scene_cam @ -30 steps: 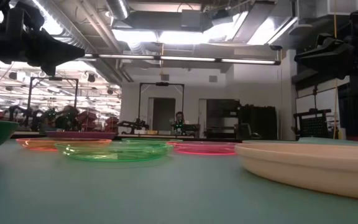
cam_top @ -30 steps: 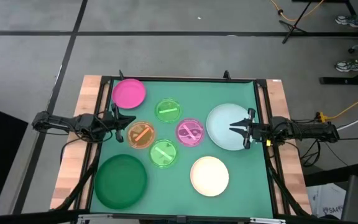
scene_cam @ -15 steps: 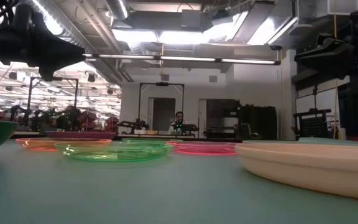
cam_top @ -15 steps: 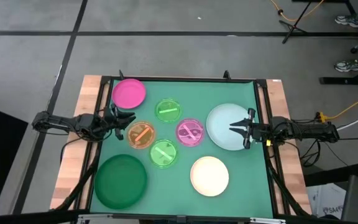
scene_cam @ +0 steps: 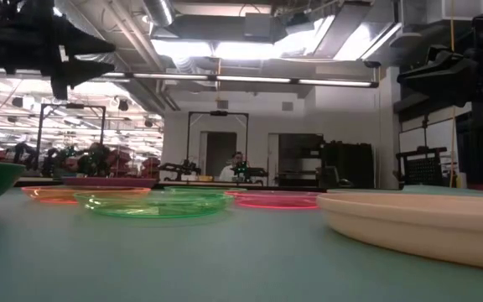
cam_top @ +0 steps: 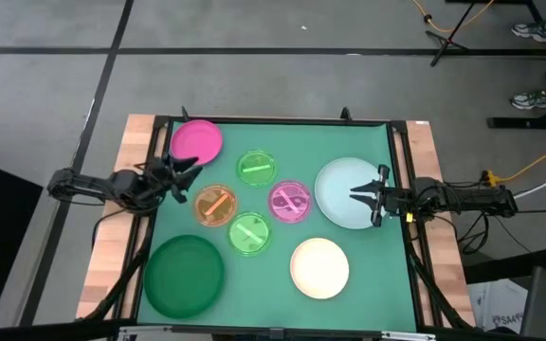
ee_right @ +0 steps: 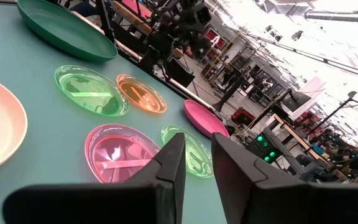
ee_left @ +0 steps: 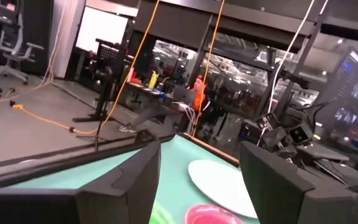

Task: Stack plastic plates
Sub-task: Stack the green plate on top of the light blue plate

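Observation:
Eight plastic plates lie apart on the green mat. The large ones are pink (cam_top: pixel 197 142), pale blue (cam_top: pixel 341 199), cream (cam_top: pixel 319 267) and dark green (cam_top: pixel 186 275). The small translucent ones are lime (cam_top: pixel 256 169), orange (cam_top: pixel 216 205), pink (cam_top: pixel 290 201) and a second lime (cam_top: pixel 249 234). My left gripper (cam_top: pixel 188 172) hangs open above the mat between the large pink plate and the orange one, with nothing between its fingers (ee_left: pixel 135 168). My right gripper (cam_top: pixel 353 196) hovers over the pale blue plate with a narrow gap between its fingers (ee_right: pixel 173 155), holding nothing.
The mat is framed by black rails and wooden table edges (cam_top: pixel 102 256). Bare mat lies at the far right corner and between the dark green and cream plates. In the low view the cream plate (scene_cam: pixel 418 222) stands closest, and a person shows far off in the room.
My left gripper has opened. It has risen, drawn back a little toward the table's left edge, and swung from pointing at the orange plate toward the large pink plate. No plate has moved.

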Tool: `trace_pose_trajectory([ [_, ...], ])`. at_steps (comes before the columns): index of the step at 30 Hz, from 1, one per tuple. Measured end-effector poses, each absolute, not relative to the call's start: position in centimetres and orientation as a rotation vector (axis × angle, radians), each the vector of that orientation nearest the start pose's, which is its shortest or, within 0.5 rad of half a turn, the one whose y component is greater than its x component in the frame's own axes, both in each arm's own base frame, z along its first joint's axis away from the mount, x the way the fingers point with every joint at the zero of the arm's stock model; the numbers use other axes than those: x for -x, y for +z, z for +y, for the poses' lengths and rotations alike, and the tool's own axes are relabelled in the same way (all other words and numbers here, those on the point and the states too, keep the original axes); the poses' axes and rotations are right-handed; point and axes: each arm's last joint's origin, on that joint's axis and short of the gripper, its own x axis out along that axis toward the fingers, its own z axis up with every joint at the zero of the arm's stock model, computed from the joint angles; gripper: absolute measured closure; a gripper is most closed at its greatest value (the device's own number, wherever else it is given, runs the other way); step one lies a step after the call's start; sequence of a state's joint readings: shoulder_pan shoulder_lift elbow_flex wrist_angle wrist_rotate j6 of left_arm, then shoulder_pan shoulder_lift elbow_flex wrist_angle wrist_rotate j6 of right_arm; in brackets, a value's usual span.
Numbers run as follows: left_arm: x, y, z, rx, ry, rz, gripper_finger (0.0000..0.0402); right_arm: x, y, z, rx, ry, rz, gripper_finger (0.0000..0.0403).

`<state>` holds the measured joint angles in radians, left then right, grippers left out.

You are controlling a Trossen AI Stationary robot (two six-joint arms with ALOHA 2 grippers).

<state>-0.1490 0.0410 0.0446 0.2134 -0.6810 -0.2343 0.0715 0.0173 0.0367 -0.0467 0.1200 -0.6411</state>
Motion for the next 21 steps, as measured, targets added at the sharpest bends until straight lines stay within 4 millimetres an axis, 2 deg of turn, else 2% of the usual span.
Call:
trace_pose_trajectory([
  [5, -9.6, 21.4, 0.2, 0.278, 0.433, -0.194, 0.0197, -9.6, 17.0, 0.3, 0.641, -0.038, 0.041, 0.0327],
  [12, -10.9, 23.8, -0.3, 0.201, 0.354, 0.165, 0.0198, -9.6, 17.0, 0.3, 0.639, -0.038, 0.041, 0.0327],
  [17, -11.6, 24.9, -0.9, 0.303, 0.253, 0.464, 0.0198, -9.6, 17.0, 0.3, 0.638, -0.038, 0.041, 0.0327],
  [21, -12.3, 24.7, -1.5, 0.414, 0.154, 0.697, 0.0198, -9.6, 17.0, 0.3, 0.637, -0.038, 0.041, 0.0327],
])
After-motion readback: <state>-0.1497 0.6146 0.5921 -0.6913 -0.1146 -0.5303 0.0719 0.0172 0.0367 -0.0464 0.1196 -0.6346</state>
